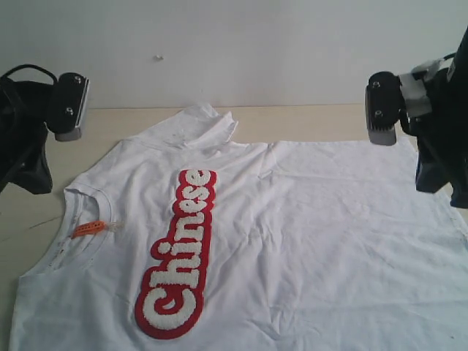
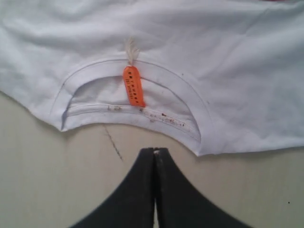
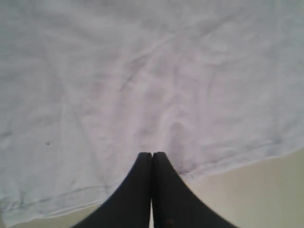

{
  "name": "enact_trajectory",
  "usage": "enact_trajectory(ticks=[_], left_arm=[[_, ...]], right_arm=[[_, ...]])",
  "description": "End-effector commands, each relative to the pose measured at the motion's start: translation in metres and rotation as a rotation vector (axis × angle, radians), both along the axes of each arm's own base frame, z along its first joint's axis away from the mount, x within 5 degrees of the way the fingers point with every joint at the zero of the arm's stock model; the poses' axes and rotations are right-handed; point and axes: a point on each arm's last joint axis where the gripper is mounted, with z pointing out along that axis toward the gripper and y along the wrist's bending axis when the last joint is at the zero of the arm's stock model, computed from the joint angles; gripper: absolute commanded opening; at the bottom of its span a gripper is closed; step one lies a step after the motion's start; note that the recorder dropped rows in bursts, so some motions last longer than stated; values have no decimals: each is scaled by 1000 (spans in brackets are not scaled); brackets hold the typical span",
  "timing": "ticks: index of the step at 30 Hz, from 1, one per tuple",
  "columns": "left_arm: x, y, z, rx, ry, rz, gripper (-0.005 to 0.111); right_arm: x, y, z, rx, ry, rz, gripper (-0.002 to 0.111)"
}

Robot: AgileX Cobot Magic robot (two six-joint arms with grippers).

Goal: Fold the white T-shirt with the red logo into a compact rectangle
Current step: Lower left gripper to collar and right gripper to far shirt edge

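The white T-shirt (image 1: 314, 219) lies spread; left gripper (image 2: 155, 151) and right gripper (image 3: 152, 155), both closed and empty, must open, then probably pinch edges evenly.

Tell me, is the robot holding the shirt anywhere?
No. The left gripper and right gripper are both shut and empty, raised off the shirt.

My left arm (image 1: 25, 146) hangs raised at the left edge of the scene, toward the far side. My right arm (image 1: 439, 131) is raised at the right edge, well apart from it. My left fingers (image 2: 140, 194) are pressed together tip to tip, with nothing between them. My right fingers (image 3: 140, 199) are closed the same way, holding nothing.
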Motion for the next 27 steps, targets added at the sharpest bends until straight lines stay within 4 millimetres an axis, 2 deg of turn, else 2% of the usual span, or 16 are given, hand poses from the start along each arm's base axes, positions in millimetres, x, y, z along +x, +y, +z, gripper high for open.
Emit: enact_trajectory(ticks=[1,5,18,21,24,25,27], left_arm=[[5,-6,-20,24,56,-37,0],[9,-8,-32,33,91,-71,0],[28,-15,-61,16,58,-81,2],[31,-16,-65,12,44,-82,17],[33,-16,-67,7,31,-81,45],[35,-17,-69,4,21,-78,59],[37,-17,-74,2,20,-70,73]], right_arm=[[-8,-1,-33,10,158,5,0],[-11,-6,-52,-45,191,53,0],[5,-6,-54,-49,20,33,0],[9,-8,-53,-70,-24,52,11],[12,-12,-52,-122,-53,89,31],[13,-13,-52,-133,-61,98,39],[16,-14,-52,-147,-82,112,53]])
